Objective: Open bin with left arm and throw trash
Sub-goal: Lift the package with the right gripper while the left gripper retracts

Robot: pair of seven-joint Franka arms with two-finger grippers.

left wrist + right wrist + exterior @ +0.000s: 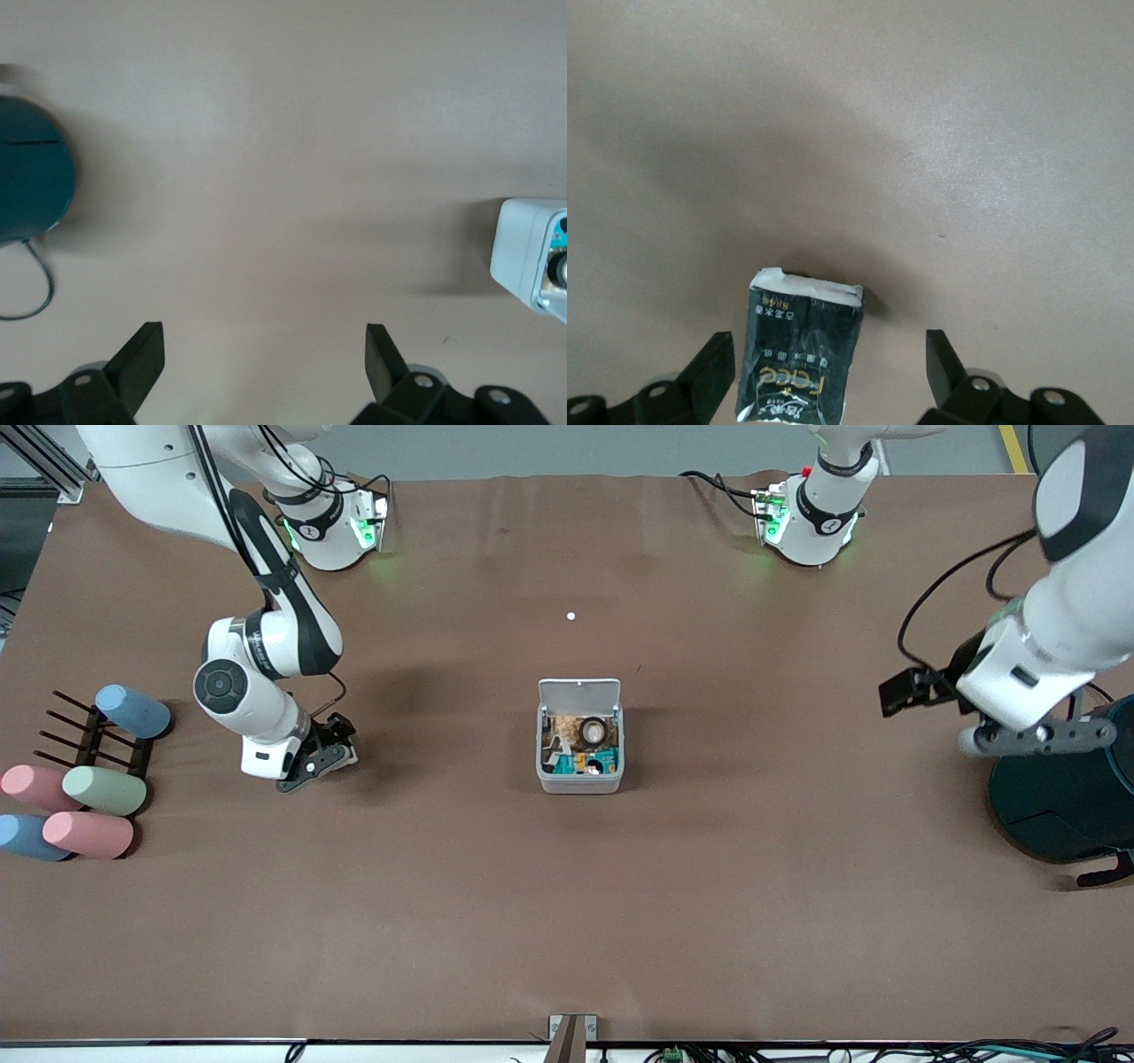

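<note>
Pastel cylinders (pixel 89 834); white box open, small items inside.

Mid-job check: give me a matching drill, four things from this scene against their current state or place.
Things:
1. white box
2. black packet
3. left claw
4. ring

States or places:
A. open, over bare table near the teal drum
B. on the table between the right claw's open fingers
C. inside the white box
D. open, mid-table

Pairs: 1-D, 2-B, 3-A, 4-C

Bare table (pixel 709 850) surrounds the open white box; cylinders (pixel 89 810) crowd the right arm's end.
</note>
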